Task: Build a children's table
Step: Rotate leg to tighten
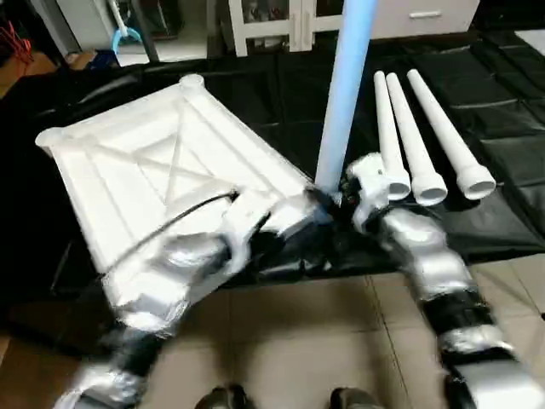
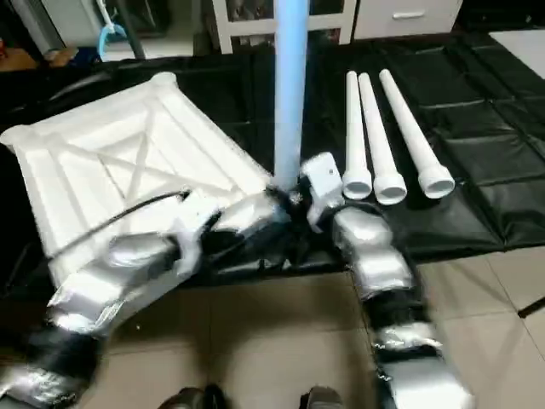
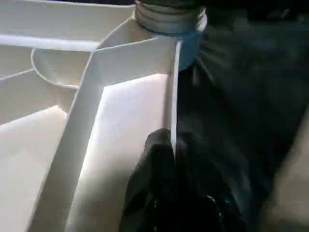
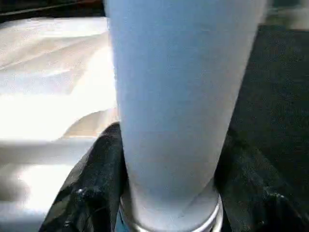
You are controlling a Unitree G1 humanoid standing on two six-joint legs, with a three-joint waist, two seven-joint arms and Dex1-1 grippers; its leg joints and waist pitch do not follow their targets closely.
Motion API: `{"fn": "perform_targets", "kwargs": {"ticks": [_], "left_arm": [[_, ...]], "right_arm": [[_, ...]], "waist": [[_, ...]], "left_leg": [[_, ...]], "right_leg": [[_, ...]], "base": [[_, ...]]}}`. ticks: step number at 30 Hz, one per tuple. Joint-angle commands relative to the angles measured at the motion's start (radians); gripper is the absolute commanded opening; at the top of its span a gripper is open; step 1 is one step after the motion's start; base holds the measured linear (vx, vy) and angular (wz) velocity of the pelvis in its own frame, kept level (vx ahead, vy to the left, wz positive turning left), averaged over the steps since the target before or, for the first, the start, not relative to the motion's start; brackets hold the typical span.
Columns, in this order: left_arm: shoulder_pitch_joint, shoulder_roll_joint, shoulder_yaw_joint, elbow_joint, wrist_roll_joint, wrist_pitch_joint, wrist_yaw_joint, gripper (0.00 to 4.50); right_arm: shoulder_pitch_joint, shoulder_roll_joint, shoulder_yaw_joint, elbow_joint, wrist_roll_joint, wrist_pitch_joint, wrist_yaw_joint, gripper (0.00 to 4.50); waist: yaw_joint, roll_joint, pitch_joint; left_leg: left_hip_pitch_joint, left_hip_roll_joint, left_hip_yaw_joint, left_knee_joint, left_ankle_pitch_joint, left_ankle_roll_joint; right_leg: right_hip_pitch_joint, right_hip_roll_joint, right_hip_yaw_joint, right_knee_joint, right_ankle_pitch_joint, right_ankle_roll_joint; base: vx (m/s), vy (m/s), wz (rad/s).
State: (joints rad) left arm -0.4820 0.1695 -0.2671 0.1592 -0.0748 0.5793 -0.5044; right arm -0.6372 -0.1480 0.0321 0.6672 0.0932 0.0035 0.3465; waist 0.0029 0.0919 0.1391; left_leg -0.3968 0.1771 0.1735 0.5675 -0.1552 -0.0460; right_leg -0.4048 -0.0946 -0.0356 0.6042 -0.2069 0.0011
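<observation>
**Upright leg at the tabletop's near corner, both grippers at its base**

Nearest the camera, two silver forearms reach forward over a tiled floor [image 1: 289, 341] and meet at the near corner of the tabletop [image 1: 162, 162]. The left gripper [image 3: 171, 145] has its black fingers pressed together, pinching the tabletop's thin side wall just short of that corner. The right gripper [image 4: 169, 193] has one finger on each side of the upright leg [image 1: 345, 94], low on the tube by its collar; the fingers appear clamped on it, though motion blur in the head views makes the contact hard to confirm there.

The upright leg stands vertical with its foot at the near corner socket [image 3: 169, 19], where a ridged collar meets the socket's rim. The tabletop lies underside up on a black sheet [image 1: 502, 153], its X-shaped ribs showing and round sockets at the corners.

Farther to the robot's right, three spare legs [image 1: 417, 136] lie side by side on the sheet, wide ends towards the robot, close together. Beyond the sheet stands white furniture [image 1: 272, 21].
</observation>
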Motion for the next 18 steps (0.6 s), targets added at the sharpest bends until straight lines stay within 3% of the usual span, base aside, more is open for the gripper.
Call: {"fn": "perform_targets", "kwargs": {"ticks": [1, 3, 5, 9, 13, 15, 18], "left_arm": [[-0.014, -0.032, 0.037, 0.054, 0.015, -0.039, 0.101, 0.0], [-0.045, -0.066, 0.046, 0.097, 0.026, -0.066, 0.133, 0.0], [-0.058, -0.071, 0.046, 0.104, 0.027, -0.075, 0.131, 0.0], [-0.055, -0.051, 0.035, 0.095, 0.034, -0.082, 0.099, 0.0], [-0.023, -0.003, 0.004, 0.054, 0.033, -0.085, 0.026, 0.0], [0.005, 0.033, -0.021, 0.017, 0.019, -0.095, -0.049, 0.0], [0.053, 0.105, -0.069, -0.048, -0.01, -0.097, -0.185, 0.0]], "right_arm": [[0.036, 0.027, -0.021, 0.108, -0.053, 0.024, -0.18, 2.2], [0.018, 0.075, -0.012, 0.122, -0.063, 0.004, -0.244, 2.13], [0.001, 0.104, -0.021, 0.124, -0.049, -0.029, -0.262, 2.1], [-0.012, 0.126, -0.032, 0.125, -0.006, -0.096, -0.152, 2.07], [0.025, 0.104, -0.028, 0.037, 0.054, -0.137, 0.011, 2.07], [0.038, 0.064, -0.023, 0.001, 0.058, -0.141, 0.052, 2.74], [0.035, 0.002, -0.034, -0.027, 0.077, -0.134, 0.141, 2.93]], "waist": [[-0.003, -0.011, -0.046], [0.0, -0.013, -0.054], [0.002, -0.009, -0.054], [0.003, -0.009, -0.056], [0.006, -0.009, -0.057], [0.006, -0.007, -0.061], [0.004, -0.006, -0.07]], "left_leg": [[0.03, 0.03, -0.019, -0.081, -0.453, -0.029], [0.028, 0.027, -0.017, -0.084, -0.418, -0.01], [0.029, 0.031, -0.014, -0.087, -0.396, 0.007], [0.016, 0.033, -0.013, -0.089, -0.375, 0.026], [0.014, 0.036, -0.011, -0.087, -0.344, 0.053], [0.014, 0.038, -0.01, -0.085, -0.303, 0.066], [0.005, 0.038, -0.01, -0.075, -0.216, 0.095]], "right_leg": [[0.011, -0.042, 0.024, -0.107, -0.51, -0.14], [0.014, -0.041, 0.023, -0.112, -0.455, -0.129], [0.01, -0.039, 0.025, -0.113, -0.396, -0.14], [0.022, -0.04, 0.021, -0.103, -0.313, -0.164], [0.027, -0.044, 0.022, -0.105, -0.306, -0.173], [0.027, -0.042, 0.021, -0.102, -0.277, -0.188], [0.038, -0.043, 0.019, -0.087, -0.163, -0.222]], "base": [[0.0, 0.0, 0.0], [0.0, 0.0, 0.0], [0.0, 0.0, 0.0], [0.0, 0.0, 0.0], [0.0, 0.0, 0.0], [0.0, 0.0, 0.0], [0.02, -0.004, -0.02]]}}
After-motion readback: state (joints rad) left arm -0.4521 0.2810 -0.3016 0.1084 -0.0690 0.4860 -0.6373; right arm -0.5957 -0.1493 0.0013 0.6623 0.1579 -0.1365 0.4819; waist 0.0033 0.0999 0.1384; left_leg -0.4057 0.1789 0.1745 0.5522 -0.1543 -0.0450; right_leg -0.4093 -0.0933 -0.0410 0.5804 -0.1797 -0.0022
